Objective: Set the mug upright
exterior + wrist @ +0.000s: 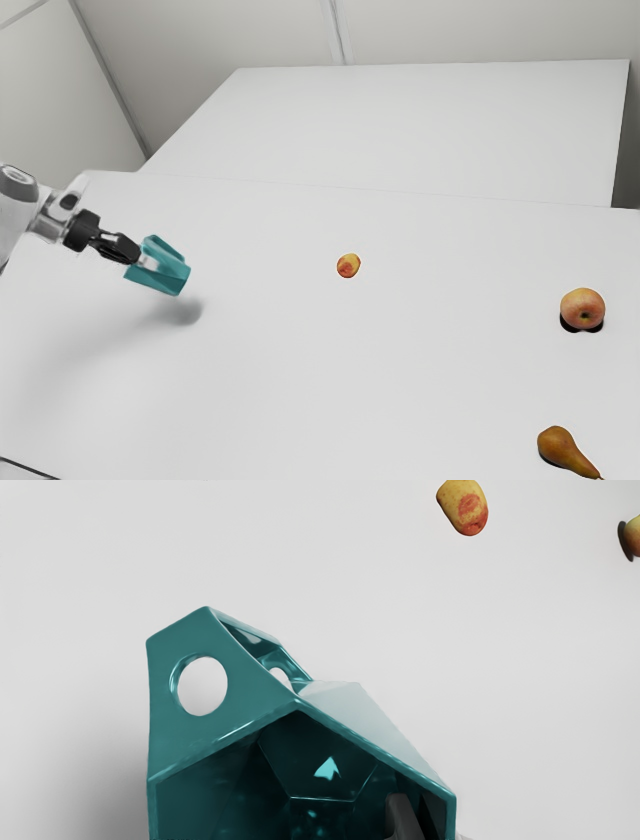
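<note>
The mug [300, 745] hung tilted above the bench [300, 370], its wall pinched between the jaws, and seemed to want a slow mouth-up turn before gentle lowering.

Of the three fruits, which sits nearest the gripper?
The small yellow-and-red fruit. The apple and the pear both lie much farther from the gripper, toward the exterior view's right.
</note>
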Available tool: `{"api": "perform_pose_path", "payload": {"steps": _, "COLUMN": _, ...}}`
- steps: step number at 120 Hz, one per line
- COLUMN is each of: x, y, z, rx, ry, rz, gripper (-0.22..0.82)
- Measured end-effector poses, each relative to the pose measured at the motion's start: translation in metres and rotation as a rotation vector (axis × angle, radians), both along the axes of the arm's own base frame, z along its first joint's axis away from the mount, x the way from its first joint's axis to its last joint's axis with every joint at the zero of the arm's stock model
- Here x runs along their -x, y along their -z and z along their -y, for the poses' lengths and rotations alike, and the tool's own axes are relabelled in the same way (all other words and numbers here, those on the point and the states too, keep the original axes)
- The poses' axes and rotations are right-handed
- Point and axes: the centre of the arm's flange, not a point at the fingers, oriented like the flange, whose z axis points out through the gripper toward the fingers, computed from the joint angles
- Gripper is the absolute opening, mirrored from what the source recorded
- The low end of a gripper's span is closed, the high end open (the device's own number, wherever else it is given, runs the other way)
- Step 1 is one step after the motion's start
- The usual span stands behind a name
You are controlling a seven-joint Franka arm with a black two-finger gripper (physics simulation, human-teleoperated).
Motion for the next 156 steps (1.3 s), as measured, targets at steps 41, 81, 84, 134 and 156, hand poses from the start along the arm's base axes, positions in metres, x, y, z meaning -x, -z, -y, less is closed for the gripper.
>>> {"api": "perform_pose_path", "payload": {"steps": 41, "x": -0.078, "y": -0.006, "z": 0.154, "rx": -0.446, "ry": 0.336, "rz": -0.011, "gripper": -0.18}}
{"api": "perform_pose_path", "payload": {"steps": 81, "x": -0.061, "y": 0.009, "z": 0.207, "rx": -0.473, "ry": 0.297, "rz": -0.062, "gripper": -0.18}}
{"api": "perform_pose_path", "payload": {"steps": 84, "x": -0.057, "y": 0.009, "z": 0.210, "rx": -0.472, "ry": 0.297, "rz": -0.066, "gripper": -0.18}}
{"api": "perform_pose_path", "payload": {"steps": 134, "x": -0.040, "y": 0.023, "z": 0.258, "rx": -0.473, "ry": 0.275, "rz": -0.129, "gripper": 0.20}}
{"api": "perform_pose_path", "payload": {"steps": 156, "x": -0.039, "y": 0.023, "z": 0.271, "rx": -0.472, "ry": 0.263, "rz": -0.138, "gripper": 0.42}}
